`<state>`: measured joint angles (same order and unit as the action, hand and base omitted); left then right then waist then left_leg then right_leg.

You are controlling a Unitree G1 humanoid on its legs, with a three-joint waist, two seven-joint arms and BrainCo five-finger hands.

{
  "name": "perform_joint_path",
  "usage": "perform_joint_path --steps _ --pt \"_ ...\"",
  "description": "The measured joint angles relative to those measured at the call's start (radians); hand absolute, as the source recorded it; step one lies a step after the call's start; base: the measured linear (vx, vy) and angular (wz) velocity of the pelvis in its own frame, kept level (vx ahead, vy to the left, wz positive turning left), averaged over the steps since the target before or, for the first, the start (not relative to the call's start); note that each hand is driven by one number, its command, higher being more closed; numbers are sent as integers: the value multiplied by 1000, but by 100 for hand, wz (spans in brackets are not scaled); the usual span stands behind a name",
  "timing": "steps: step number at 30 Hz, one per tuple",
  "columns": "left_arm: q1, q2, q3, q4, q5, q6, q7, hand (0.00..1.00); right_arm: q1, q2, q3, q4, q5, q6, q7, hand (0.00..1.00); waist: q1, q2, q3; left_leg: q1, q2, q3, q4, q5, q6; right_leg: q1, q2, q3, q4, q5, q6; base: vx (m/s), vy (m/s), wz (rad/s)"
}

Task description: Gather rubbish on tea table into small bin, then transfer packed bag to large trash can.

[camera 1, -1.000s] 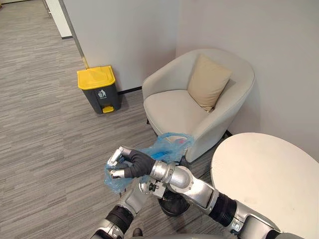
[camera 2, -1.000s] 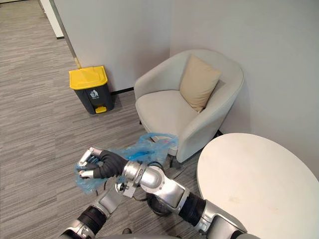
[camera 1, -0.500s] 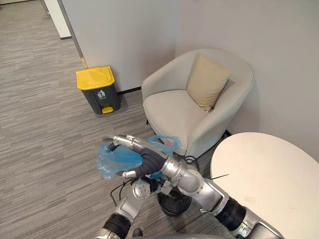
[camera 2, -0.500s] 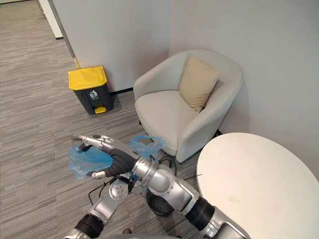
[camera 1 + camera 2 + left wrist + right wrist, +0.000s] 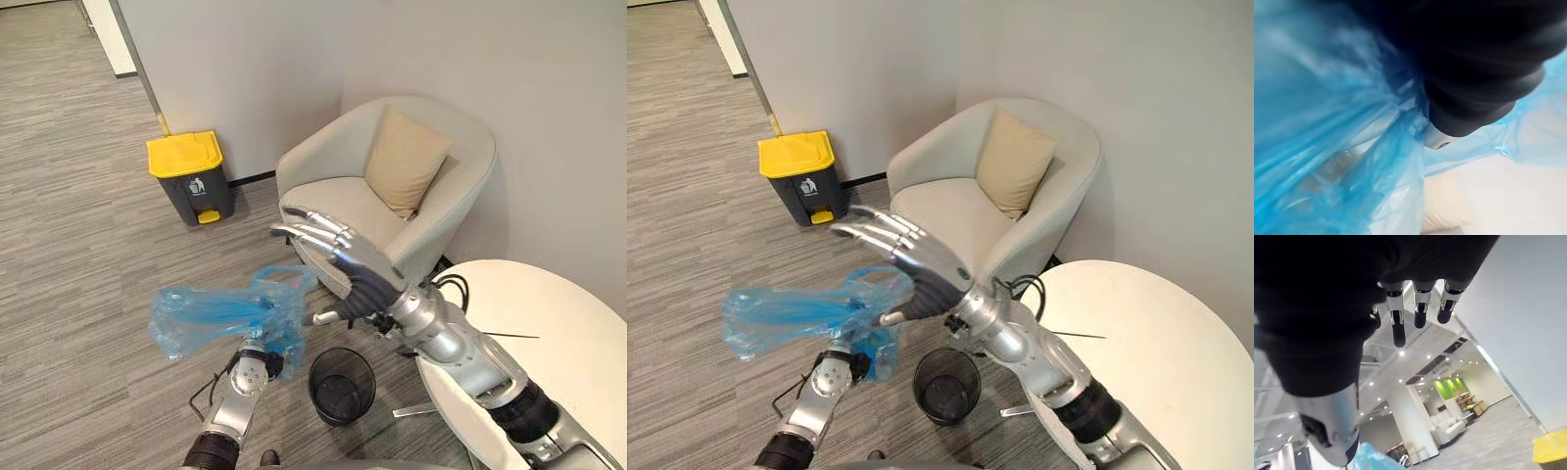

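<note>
A blue plastic bag point(image 5: 217, 315) hangs above the floor, stretched out to the left with something pale inside. My left hand point(image 5: 266, 358) is at its bunched neck, wrapped in the plastic, and holds it up; in the left wrist view the dark cover point(image 5: 1474, 58) presses into the blue film point(image 5: 1327, 147). My right hand point(image 5: 339, 258) is raised above and right of the bag, apart from it, fingers straight and spread, holding nothing. The small black wire bin point(image 5: 343, 384) stands on the floor just right of the bag. The large grey trash can with a yellow lid point(image 5: 188, 174) stands by the wall, far left.
A beige armchair point(image 5: 333, 211) with a tan cushion point(image 5: 407, 160) sits against the wall behind my right hand. The round white tea table point(image 5: 558, 333) is at the right. Open grey floor point(image 5: 78, 255) lies between me and the trash can.
My right hand has let go of the bag, opened and lifted up and to the right. The bag now hangs from my left hand alone, and the black bin has come into sight.
</note>
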<state>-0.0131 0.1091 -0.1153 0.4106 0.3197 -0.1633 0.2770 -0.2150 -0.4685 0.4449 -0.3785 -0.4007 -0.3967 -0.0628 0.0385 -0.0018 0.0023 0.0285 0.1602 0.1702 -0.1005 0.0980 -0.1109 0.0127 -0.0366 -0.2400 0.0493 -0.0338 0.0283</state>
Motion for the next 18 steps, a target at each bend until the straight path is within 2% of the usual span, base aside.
perform_joint_path --steps 6,9,12,13,18 --pt "18 4 79 0 -17 0 14 100 175 13 -125 -6 37 -19 -2 0 -8 5 4 1 0 2 -2 0 0 0 0 1 -2 1 1 0 0 0" --pt "51 10 111 4 -33 0 15 100 265 65 -193 50 38 -20 -6 0 -23 9 9 1 0 3 0 -1 1 1 0 4 -5 1 2 0 0 -2" --pt "73 16 116 26 -43 -1 13 100 344 145 -254 221 39 -3 -8 0 -24 13 12 0 0 9 4 -2 1 2 1 9 -17 7 3 5 1 -4" --pt "84 17 126 40 -43 -1 12 100 365 194 -293 327 41 21 -8 0 -26 15 15 -1 -1 9 4 -3 1 1 0 9 -17 7 3 0 0 0" --pt "124 21 147 57 -73 -1 6 100 388 281 -400 570 92 77 -10 0 -26 25 23 -1 -2 9 4 -6 -1 1 0 8 -20 6 3 0 0 0"
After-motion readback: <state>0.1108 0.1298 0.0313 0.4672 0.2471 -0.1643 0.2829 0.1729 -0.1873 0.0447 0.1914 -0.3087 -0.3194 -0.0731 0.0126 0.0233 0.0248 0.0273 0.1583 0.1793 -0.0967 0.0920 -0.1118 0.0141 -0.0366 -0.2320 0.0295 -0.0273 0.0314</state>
